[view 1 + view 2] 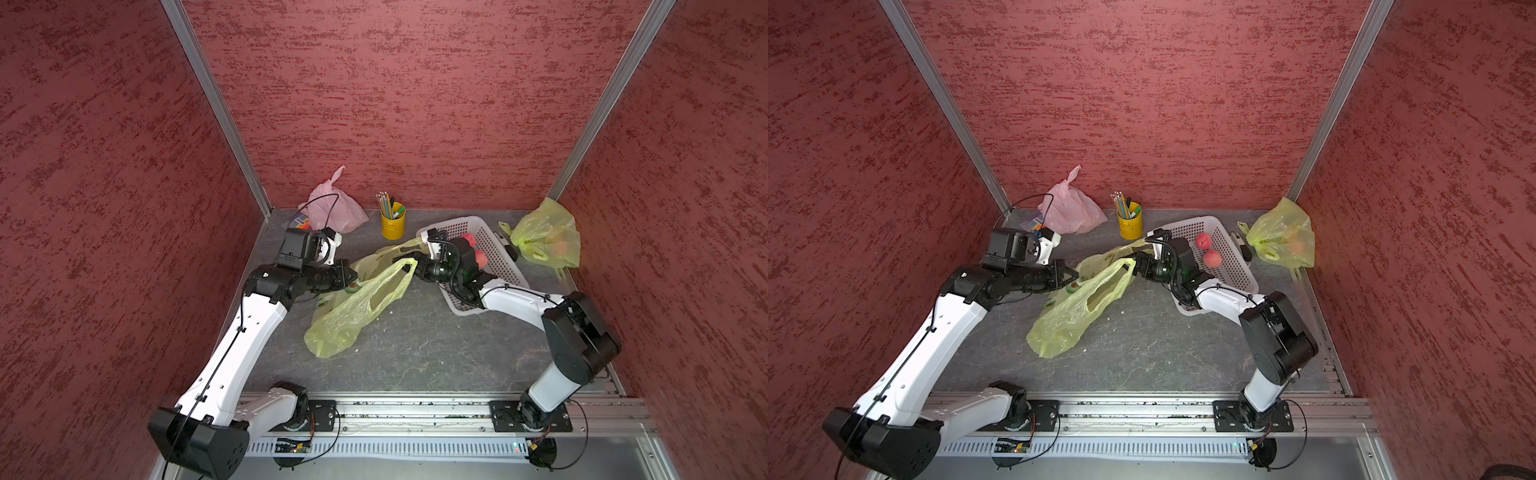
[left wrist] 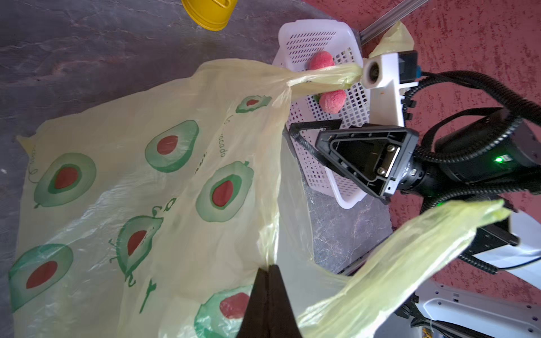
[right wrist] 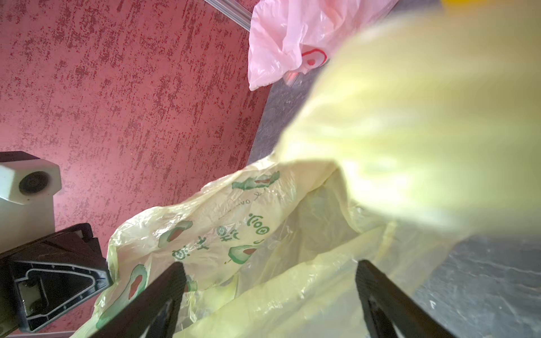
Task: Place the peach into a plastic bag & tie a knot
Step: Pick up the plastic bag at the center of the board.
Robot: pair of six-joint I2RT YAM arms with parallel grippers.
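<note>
A yellow-green plastic bag [image 1: 357, 307] [image 1: 1075, 307] printed with avocados lies on the grey table between both arms. My left gripper [image 1: 353, 276] [image 2: 269, 267] is shut on the edge of its mouth. My right gripper [image 1: 405, 258] [image 3: 270, 264] stands open at the mouth's other side, bag film [image 3: 234, 234] beyond its jaws and a handle [image 1: 409, 262] draped at its fingers. Two pink-red peaches [image 1: 1203, 240] [image 1: 1212, 258] rest in the white basket [image 1: 1192, 224] behind the right wrist, also in the left wrist view [image 2: 332, 101].
A yellow cup of pencils [image 1: 392, 224] stands at the back centre. A pink bag [image 1: 336, 205] sits back left, and a filled yellow-green bag [image 1: 546, 237] back right beside the basket. Red walls close in three sides.
</note>
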